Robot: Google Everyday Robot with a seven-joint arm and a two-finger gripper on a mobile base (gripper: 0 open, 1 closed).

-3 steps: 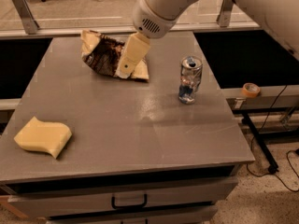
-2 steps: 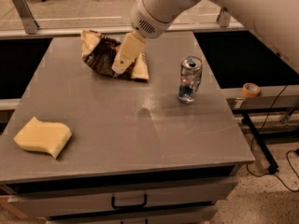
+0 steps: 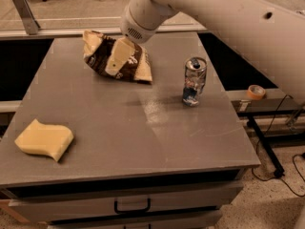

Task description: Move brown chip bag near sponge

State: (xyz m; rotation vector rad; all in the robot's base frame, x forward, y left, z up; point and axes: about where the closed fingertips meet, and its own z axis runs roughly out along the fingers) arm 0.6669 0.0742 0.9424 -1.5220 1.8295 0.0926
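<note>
The brown chip bag (image 3: 96,56) lies crumpled at the back of the grey table (image 3: 143,128), left of centre, with pale ends showing. My gripper (image 3: 117,59) hangs from the white arm and sits right over the middle of the bag, still well above it. The sponge (image 3: 44,140), a pale yellow wavy foam block, lies near the table's front left corner, far from the bag and the gripper.
A silver-blue drink can (image 3: 194,80) stands upright right of the bag. A roll of tape (image 3: 256,91) sits on a ledge beyond the table's right edge. A drawer with a dark handle (image 3: 132,206) is under the tabletop. My arm spans the upper right.
My gripper has shifted left, from the bag's right end to over its middle. The bag, can and sponge have not moved.
</note>
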